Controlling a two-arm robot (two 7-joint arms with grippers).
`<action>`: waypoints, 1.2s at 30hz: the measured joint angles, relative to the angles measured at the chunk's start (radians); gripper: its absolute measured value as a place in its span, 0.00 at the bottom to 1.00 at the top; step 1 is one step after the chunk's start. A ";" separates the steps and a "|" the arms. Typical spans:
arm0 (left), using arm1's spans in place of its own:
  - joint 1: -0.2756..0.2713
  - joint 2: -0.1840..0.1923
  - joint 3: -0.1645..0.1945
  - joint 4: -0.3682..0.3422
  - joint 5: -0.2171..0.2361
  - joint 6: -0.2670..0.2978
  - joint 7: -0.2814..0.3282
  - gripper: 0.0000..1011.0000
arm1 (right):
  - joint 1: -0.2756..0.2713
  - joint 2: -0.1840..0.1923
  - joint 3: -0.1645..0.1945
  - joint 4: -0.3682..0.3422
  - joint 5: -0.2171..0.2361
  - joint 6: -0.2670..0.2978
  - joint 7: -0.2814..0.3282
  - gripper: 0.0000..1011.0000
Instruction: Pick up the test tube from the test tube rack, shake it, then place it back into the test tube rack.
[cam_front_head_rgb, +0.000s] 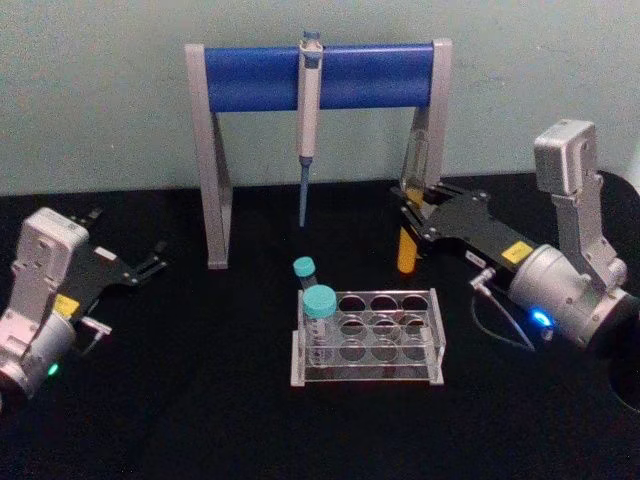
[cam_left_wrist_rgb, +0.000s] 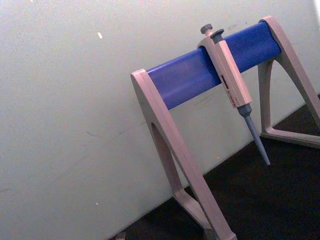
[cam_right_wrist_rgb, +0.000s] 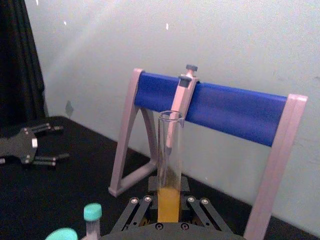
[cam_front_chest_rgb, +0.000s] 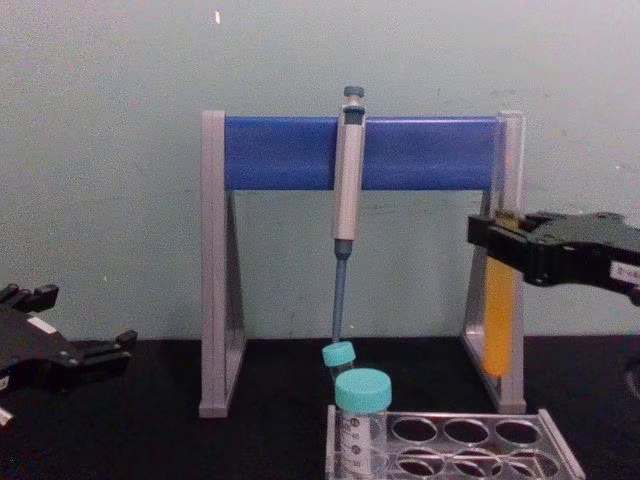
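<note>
I have the test tube (cam_front_head_rgb: 405, 255) upright in the right gripper (cam_front_head_rgb: 408, 215), whose jaws are closed on its middle. It hangs clear of the tabletop (cam_front_head_rgb: 200, 400), behind the test tube rack (cam_front_head_rgb: 368, 379) and off its right rear corner. I judge the shake to be the step in hand. The tube has no cap, so I would use short, quick wrist flicks and tip it only a little, so that the liquid swirls without climbing to the open mouth. The tube is just beside the right leg of the pipette stand (cam_front_head_rgb: 250, 75), so I would first draw the arm towards the rack to get room for the swing. The tube is long, thin and made of clear glass. Orange-yellow liquid fills roughly its lower half and the part above is empty. It looks smooth and easy to break, so I would not tighten the grip. Most of the rack's holes are open. Two teal-capped vials (cam_front_head_rgb: 320, 320) stand at its left end, and I would steer clear of them on the way back. The left gripper (cam_front_head_rgb: 128, 240) rests far to the left with its jaws spread and nothing in them.
</note>
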 joint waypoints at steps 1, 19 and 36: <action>0.000 0.000 0.000 0.000 0.000 0.000 0.000 0.99 | -0.010 0.008 0.004 -0.014 -0.004 0.010 -0.002 0.22; 0.000 0.000 0.000 0.000 0.000 0.000 0.000 0.99 | -0.033 0.048 -0.042 -0.090 0.100 0.096 0.118 0.22; 0.000 0.000 0.000 0.000 0.000 0.000 0.000 0.99 | 0.062 -0.038 -0.047 0.071 0.061 -0.058 0.031 0.22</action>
